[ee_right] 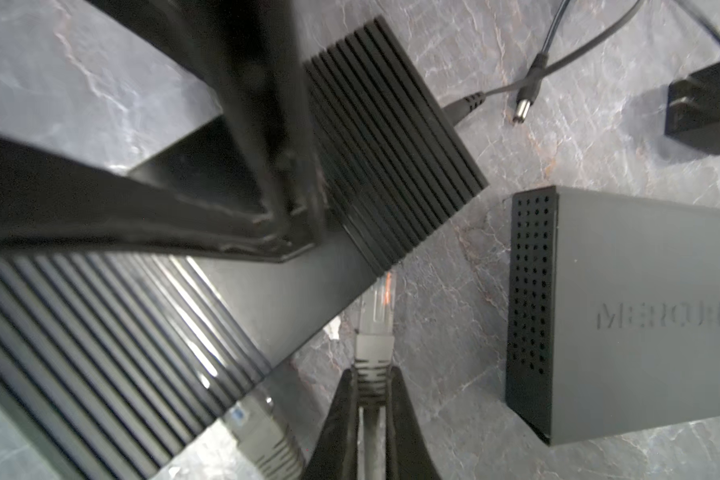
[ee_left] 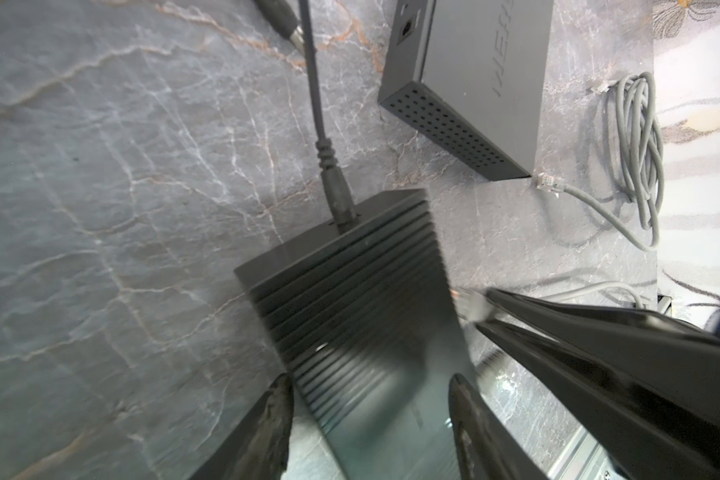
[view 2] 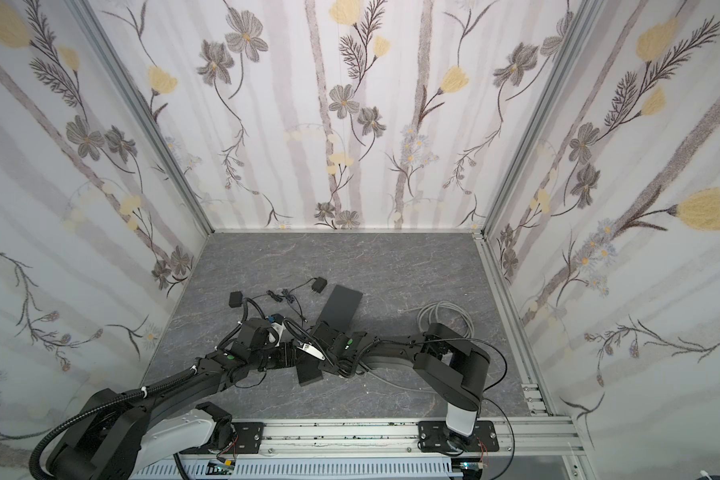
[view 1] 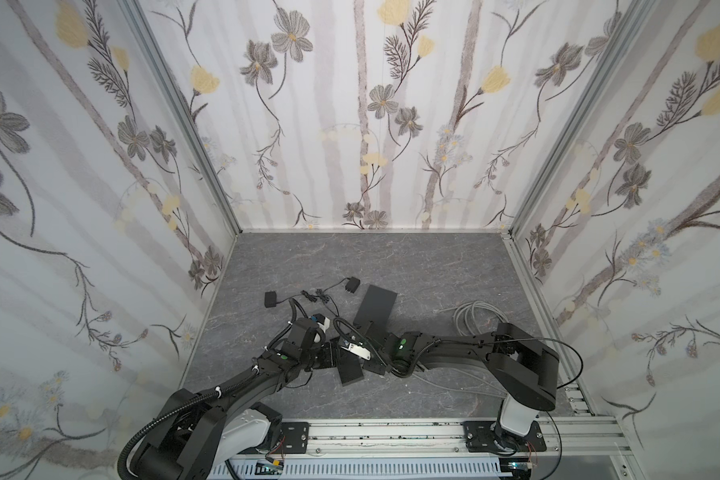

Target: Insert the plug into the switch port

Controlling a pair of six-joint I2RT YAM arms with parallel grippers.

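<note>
Low centre in both top views, both arms meet over the ribbed switch, which sits on the grey marble tabletop.

Left wrist view:
- The left fingers are at the bottom of the frame, roughly half open.
- One finger is on each long side of the ribbed switch, tips right at its edges. Cannot tell if they squeeze it or only bracket it.
- A power lead is plugged into the switch's far short end, upper centre of the frame.

Right wrist view:
- The right fingers are at bottom centre, nearly closed, pinching the grey boot just behind the plug.
- The plug is clear plastic and points up-frame. Its tip meets the switch's long side edge at mid frame.
- The port itself is hidden, so cannot tell if the tip is in or only touching.

The same plug shows right of centre in the left wrist view. It sticks out of the right fingers, tip just beside the switch's side.

Other items:
- A grey box lettered MERCURY, with a perforated end, lies flat at the right of the right wrist frame, apart from the switch.
- A loose barrel connector and a black adapter lie on the tabletop, upper right of that frame.
- A coiled grey cable lies at the upper right of the left wrist frame.
- One plug end of that cable lies by the box's corner.
</note>
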